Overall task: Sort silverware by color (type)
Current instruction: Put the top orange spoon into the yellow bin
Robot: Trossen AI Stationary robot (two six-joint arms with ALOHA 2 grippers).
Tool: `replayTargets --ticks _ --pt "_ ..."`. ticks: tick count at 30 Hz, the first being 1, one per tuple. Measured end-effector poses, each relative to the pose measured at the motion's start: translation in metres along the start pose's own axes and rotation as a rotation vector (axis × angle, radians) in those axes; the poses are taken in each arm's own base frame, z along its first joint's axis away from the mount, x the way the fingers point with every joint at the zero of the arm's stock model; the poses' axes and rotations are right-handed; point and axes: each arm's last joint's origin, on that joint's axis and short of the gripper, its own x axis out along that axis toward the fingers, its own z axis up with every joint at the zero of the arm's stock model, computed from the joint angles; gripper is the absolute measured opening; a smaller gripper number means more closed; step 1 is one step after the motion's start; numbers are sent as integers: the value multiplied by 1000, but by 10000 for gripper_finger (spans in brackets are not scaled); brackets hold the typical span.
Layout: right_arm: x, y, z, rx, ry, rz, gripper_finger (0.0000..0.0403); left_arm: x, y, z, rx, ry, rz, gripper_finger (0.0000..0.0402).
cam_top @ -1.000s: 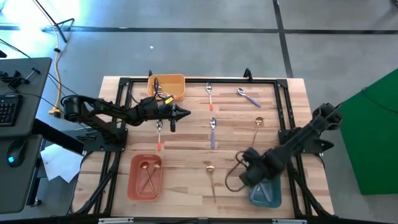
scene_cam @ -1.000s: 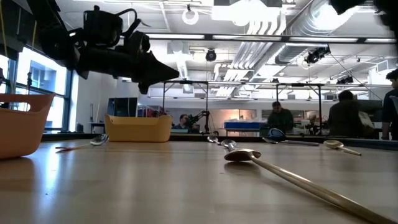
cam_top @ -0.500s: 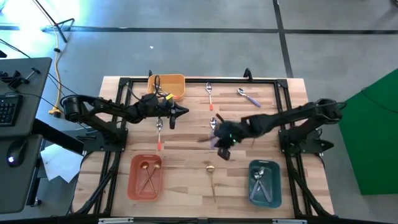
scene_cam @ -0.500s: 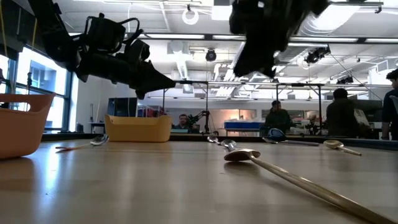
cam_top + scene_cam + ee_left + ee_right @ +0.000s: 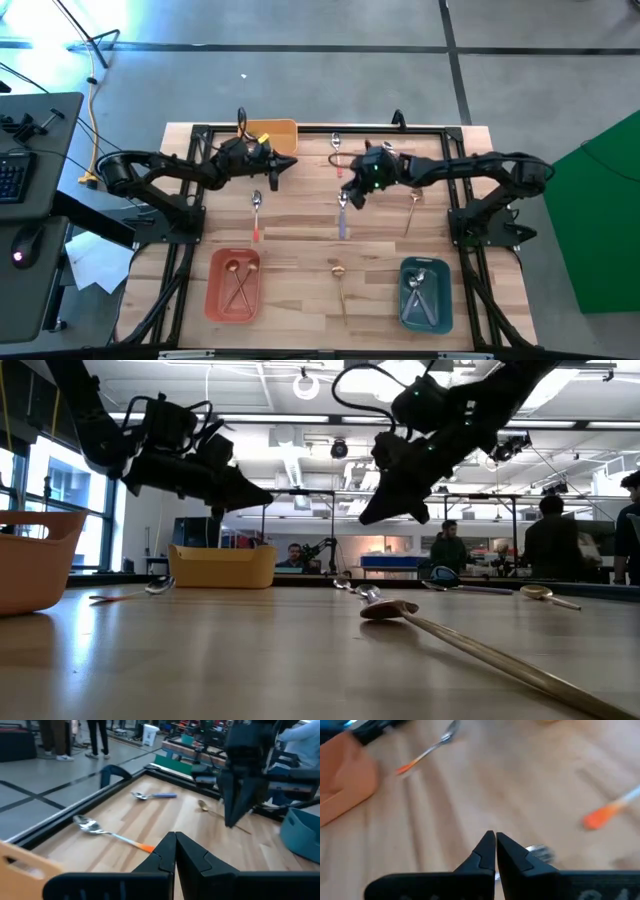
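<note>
Big open workshop behind the rig, people milling around at benches way in the back. The wooden surface [image 5: 300,215] has three bins on it: an orange bin [image 5: 272,135] at the far left, a red bin [image 5: 234,284] near left already holding two gold spoons [image 5: 238,282], and a teal bin [image 5: 425,306] near right with a few spoons [image 5: 417,297] in it. So the sorting is clearly partway done, one color per bin.

Still loose on the surface: a red-handled spoon [image 5: 256,214] on the left, another red-handled spoon [image 5: 337,150] at the far middle, a blue-handled spoon [image 5: 342,212] in the center, a second blue-handled spoon [image 5: 400,155] far right, a gold spoon [image 5: 412,207] right of center and a gold one [image 5: 340,285] near the front.

The right pincer [image 5: 352,192] hangs just above the bowl of the center blue-handled spoon, fingers clenched together and empty. My guess is it's moving on to the red-handled spoon at the far middle. The left pincer [image 5: 291,160] hovers beside the orange bin, also clenched with nothing in it, probably waiting near its own red-handled spoon.
</note>
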Motion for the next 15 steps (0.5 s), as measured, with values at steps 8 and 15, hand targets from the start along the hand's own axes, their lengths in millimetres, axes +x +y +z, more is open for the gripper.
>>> replayTargets --ticks 8,15 --pt "-18 -17 42 52 -64 -255 20 -5 16 -2 -20 35 72 0" --pt "-22 -26 46 140 -65 -330 109 -6 20 -4 -21 52 88 0"
